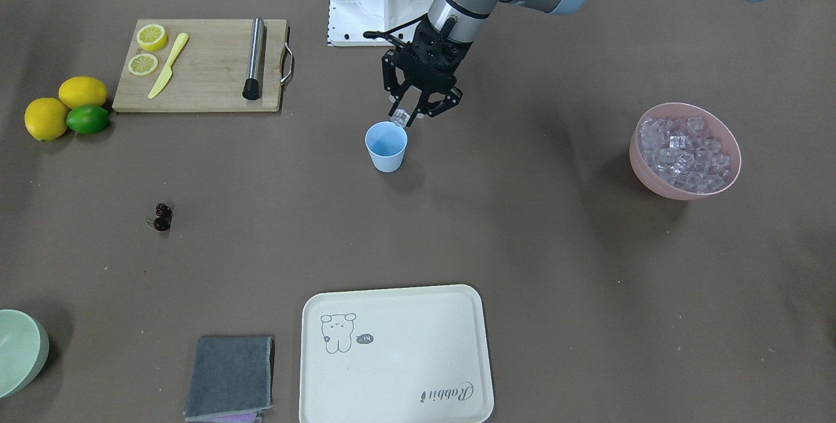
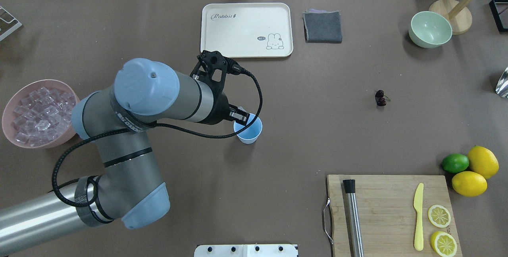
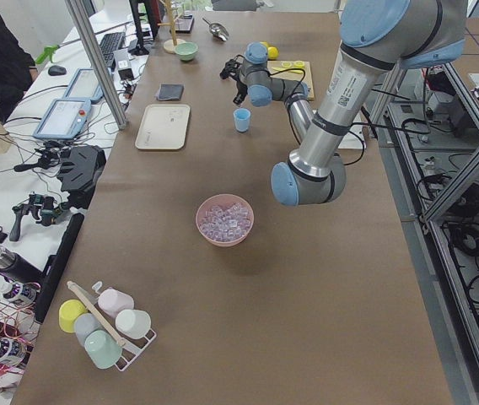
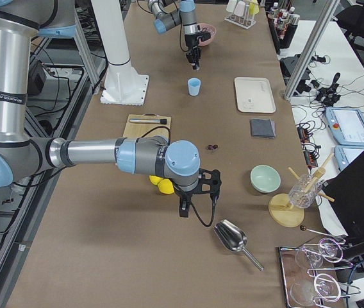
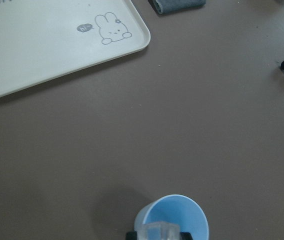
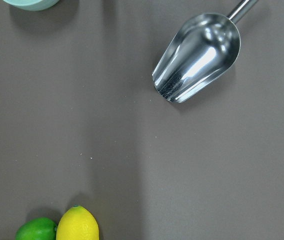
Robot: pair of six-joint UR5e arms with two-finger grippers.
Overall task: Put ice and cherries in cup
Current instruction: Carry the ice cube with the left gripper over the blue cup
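Left gripper [image 1: 405, 119] clamped on one clear glassy ice cube [image 5: 159, 231] above the small light blue plastic cup's [image 1: 386, 146] 10 o'clock rim, overhead view | I'd centre over the mouth before letting go | dark red cherries [image 1: 161, 216] on counter [image 1: 522, 227], 3 o'clock, well apart

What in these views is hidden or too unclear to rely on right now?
Right gripper: shows only in the right side view, large and plainly open there.
Left gripper: overhead, its own arm hides most of it; the wrist view's bottom edge crops the fingers.
Cup: wrist view's bottom edge cuts it off, ice cube covering its inside.
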